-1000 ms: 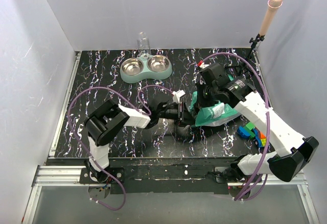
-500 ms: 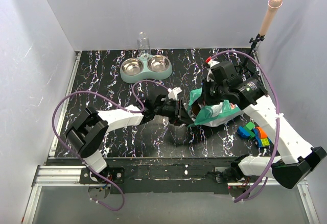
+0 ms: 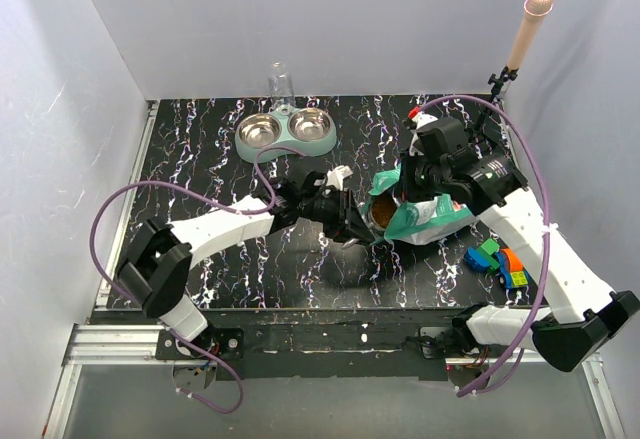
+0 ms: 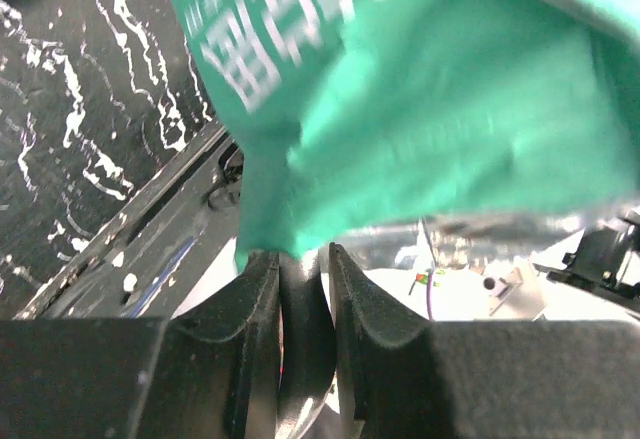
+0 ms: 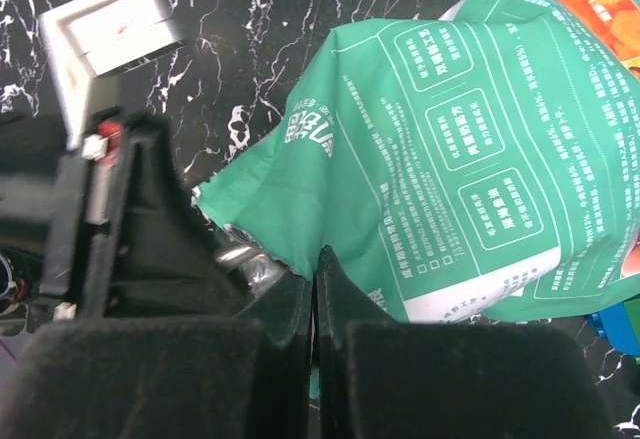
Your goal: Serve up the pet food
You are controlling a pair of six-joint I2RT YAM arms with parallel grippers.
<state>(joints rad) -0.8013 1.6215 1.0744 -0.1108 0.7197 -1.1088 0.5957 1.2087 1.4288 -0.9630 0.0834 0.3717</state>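
Zero kibble lies in the double bowl, well apart from the bag. Right gripper pinches the bag's rim; left gripper clamps a grey scoop at its mouth.

A mint-green double bowl with two steel pans sits near the back of the black, white-veined table. Just behind it stands a clear container, possibly a water bottle. Near the right edge lie small blue, green and orange blocks. A tan pole with a pink tip rises at the back right corner.
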